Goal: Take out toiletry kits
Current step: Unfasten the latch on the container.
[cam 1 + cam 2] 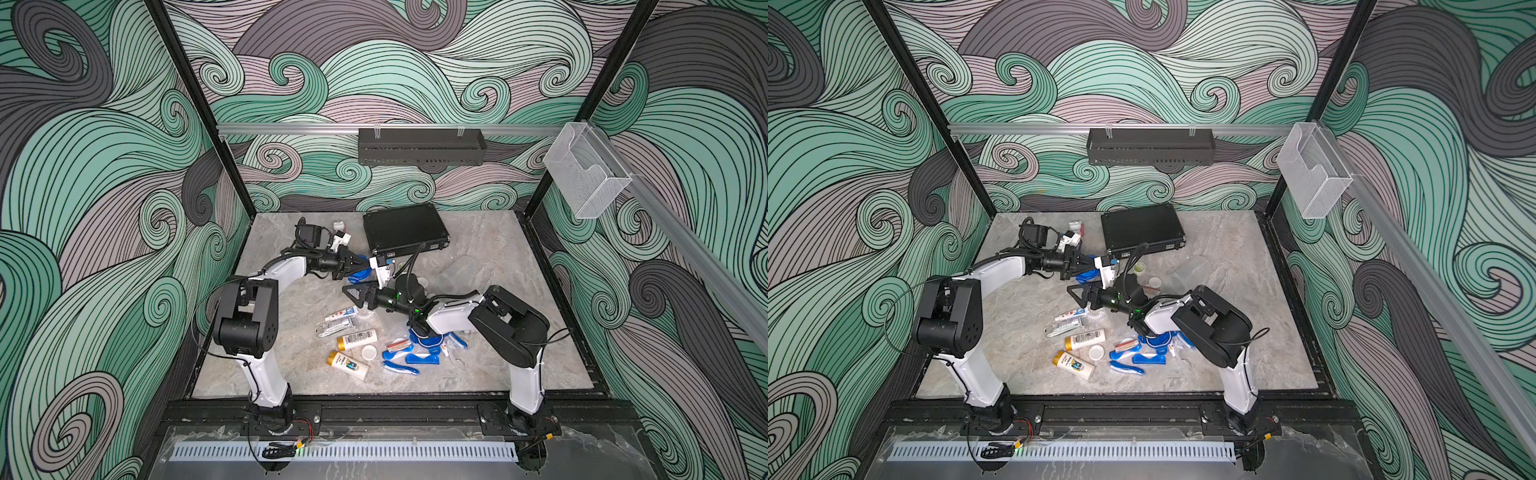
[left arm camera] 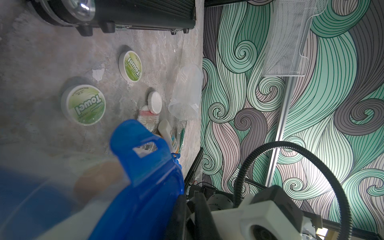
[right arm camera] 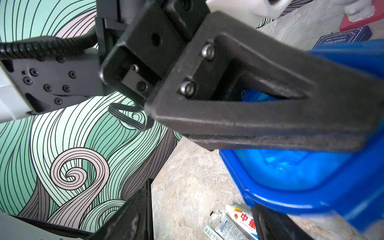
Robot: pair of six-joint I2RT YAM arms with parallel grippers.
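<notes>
Twofold reach inward over the bench [image 1: 519, 353], elbows raised and bent. Left end effector [image 1: 360, 266] pinched narrow on a tumbler's blue lid [image 1: 360, 275]; right end effector [image 1: 348, 291] just beside it, parted, empty. Legible only in the left wrist view: "Towel" on green tins [image 2: 83, 104] beyond the lid.

- Your left arm [image 1: 286, 268]: elbow raised, forearm stretched forward and rightward; left gripper [image 1: 358, 266] jaws pinched nearly together.
- Your right arm [image 1: 453, 316]: elbow raised, forearm stretched leftward; right gripper [image 1: 351, 296] jaws standing apart, just beside the left gripper.
</notes>
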